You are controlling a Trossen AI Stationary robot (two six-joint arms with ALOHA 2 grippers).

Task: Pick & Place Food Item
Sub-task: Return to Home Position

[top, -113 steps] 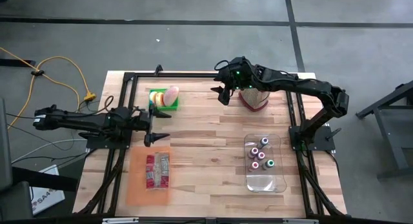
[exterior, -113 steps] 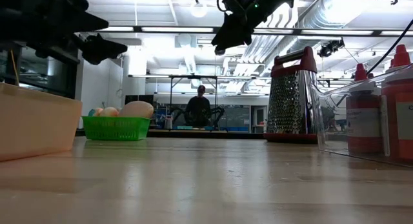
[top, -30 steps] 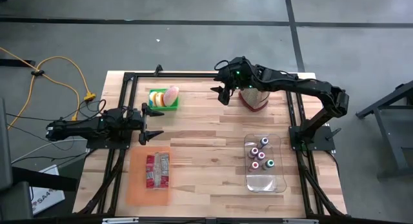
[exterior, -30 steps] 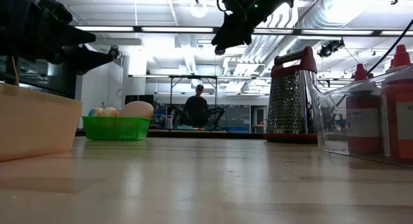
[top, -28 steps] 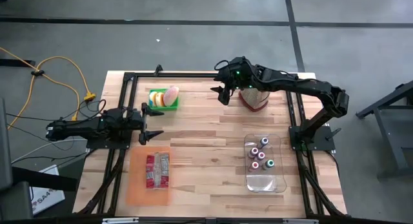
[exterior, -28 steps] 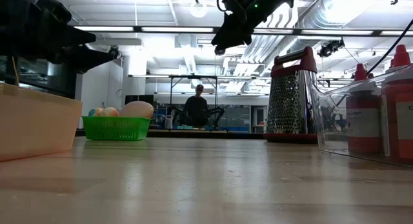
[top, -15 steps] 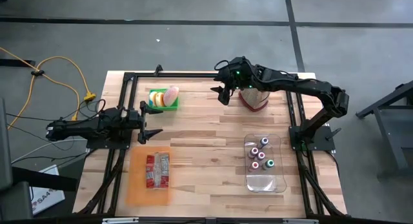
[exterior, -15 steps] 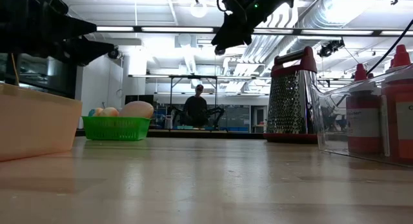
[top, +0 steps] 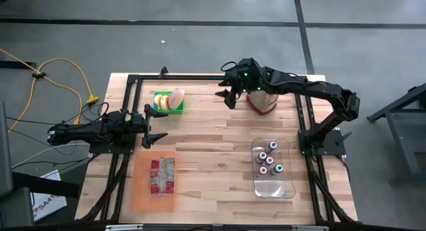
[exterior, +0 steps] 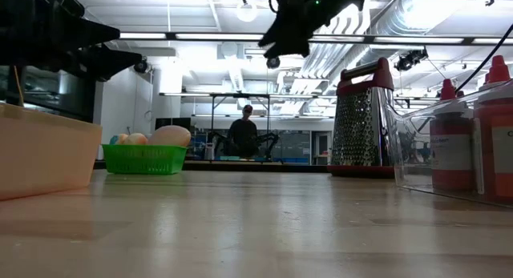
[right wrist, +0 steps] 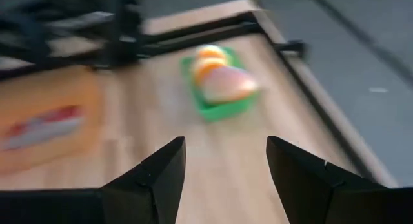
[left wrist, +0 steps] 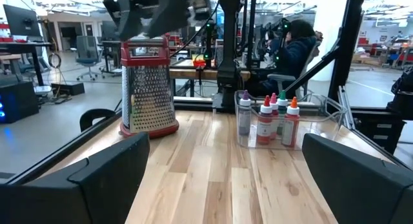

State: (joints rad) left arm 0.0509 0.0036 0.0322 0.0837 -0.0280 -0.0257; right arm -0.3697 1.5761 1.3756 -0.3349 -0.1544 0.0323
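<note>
Pale wooden planks, glued in long strips, made the table (top: 213,134). At its eleven o'clock stood the green basket (top: 170,111), a small rectangle of latticed plastic, with the smooth pink egg-shaped piece and other round pieces inside. The left gripper (top: 164,125) hovered at nine o'clock, its fingers wide apart and empty. The right gripper (top: 224,100) hung at twelve o'clock beside the metal grater (top: 261,101), its fingers also apart.

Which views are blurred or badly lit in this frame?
Right wrist view: smeared throughout, the green basket and orange tray only soft blobs. Low view: backlit by ceiling lights, the right hand a dark silhouette. Left wrist view: grater crisp, the right hand blurred. High view: evenly lit, clear.
</note>
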